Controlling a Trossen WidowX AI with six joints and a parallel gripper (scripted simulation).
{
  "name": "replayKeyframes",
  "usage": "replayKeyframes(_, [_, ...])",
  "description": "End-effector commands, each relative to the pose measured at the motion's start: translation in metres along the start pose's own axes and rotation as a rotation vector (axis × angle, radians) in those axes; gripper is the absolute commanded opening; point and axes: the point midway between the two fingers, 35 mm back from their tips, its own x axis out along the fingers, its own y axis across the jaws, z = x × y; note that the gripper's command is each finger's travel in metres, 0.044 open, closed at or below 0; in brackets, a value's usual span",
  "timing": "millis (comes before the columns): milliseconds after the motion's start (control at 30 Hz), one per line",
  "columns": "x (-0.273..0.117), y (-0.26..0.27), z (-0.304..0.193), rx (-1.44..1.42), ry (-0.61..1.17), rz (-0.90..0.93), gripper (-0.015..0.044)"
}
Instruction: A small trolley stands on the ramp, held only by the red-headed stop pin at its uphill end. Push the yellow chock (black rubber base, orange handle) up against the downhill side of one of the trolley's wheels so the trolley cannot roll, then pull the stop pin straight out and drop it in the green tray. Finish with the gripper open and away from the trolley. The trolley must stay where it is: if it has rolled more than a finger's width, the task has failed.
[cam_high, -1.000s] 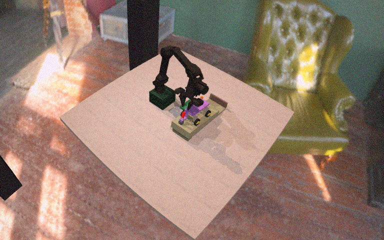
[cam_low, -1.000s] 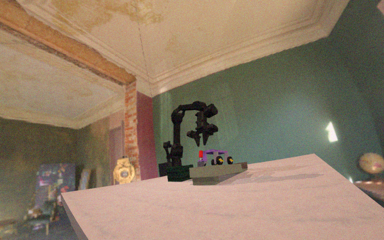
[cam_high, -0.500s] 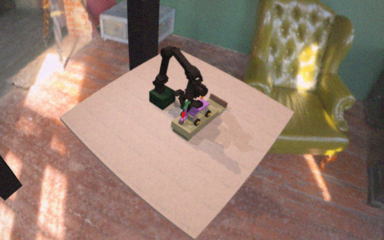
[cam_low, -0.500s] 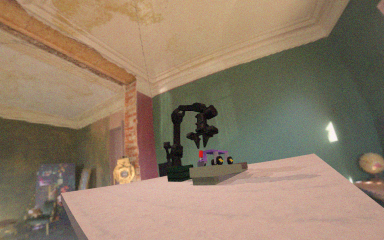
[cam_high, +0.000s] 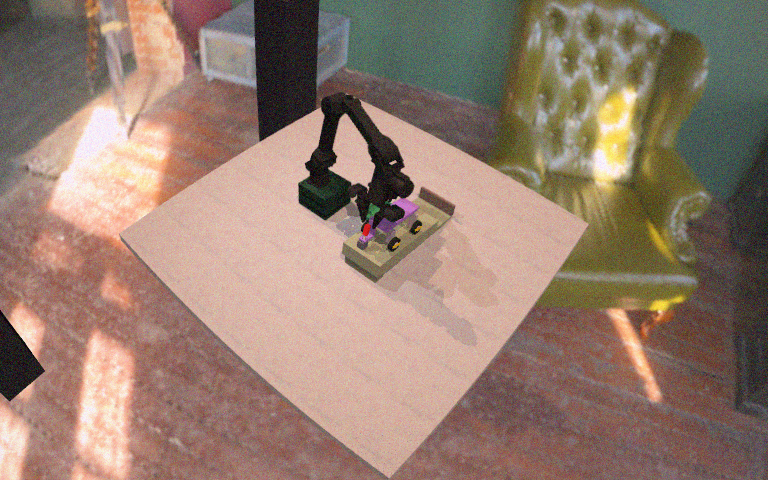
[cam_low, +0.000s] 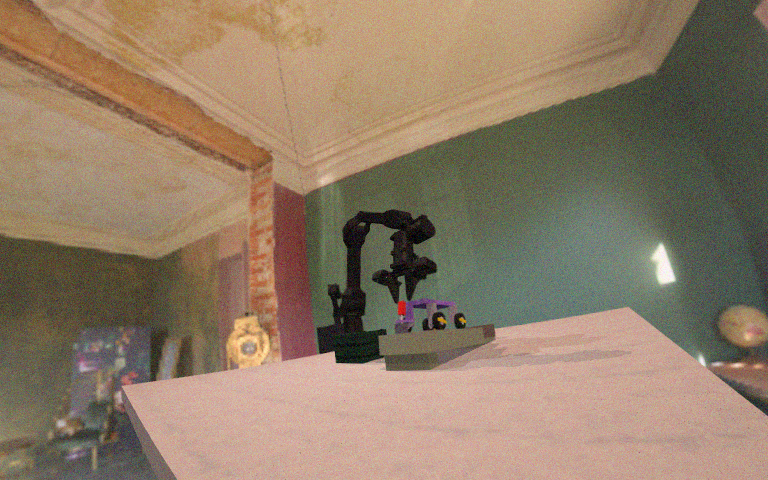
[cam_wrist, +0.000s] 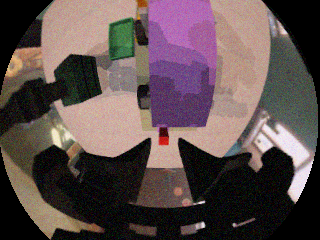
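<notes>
The purple trolley (cam_high: 406, 206) (cam_low: 433, 304) (cam_wrist: 182, 50) stands on the ramp (cam_high: 353, 249) (cam_low: 407, 342) (cam_wrist: 142, 65). The red-headed stop pin (cam_high: 367, 229) (cam_low: 401, 307) (cam_wrist: 163, 138) stands upright at the trolley's uphill end. My gripper (cam_high: 367, 221) (cam_low: 402, 300) (cam_wrist: 164, 140) is partly open and empty, its fingertips just above the pin head, one to each side. The chock's orange handle (cam_wrist: 142, 3) shows at the wrist view's top edge, by the trolley's far left wheel (cam_wrist: 141, 32); whether the chock touches it cannot be told. The green tray (cam_high: 372, 211) (cam_wrist: 122, 39) lies beside the ramp.
The arm's dark green base block (cam_high: 323, 195) (cam_low: 356, 346) (cam_wrist: 79, 80) stands on the same side as the tray. A brown end board (cam_high: 437, 200) closes the ramp's downhill end. The trolley's deck lies close beside the fingers.
</notes>
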Motion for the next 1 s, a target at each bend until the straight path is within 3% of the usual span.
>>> replayKeyframes(0, [0.006, 0.001, 0.0, -0.004, 0.004, 0.005, 0.019])
replayKeyframes(867, [0.04, 0.001, -0.001, -0.004, 0.005, 0.006, 0.019])
replayKeyframes(967, [0.036, 0.0, -0.001, 0.0, 0.002, 0.0, 0.0111])
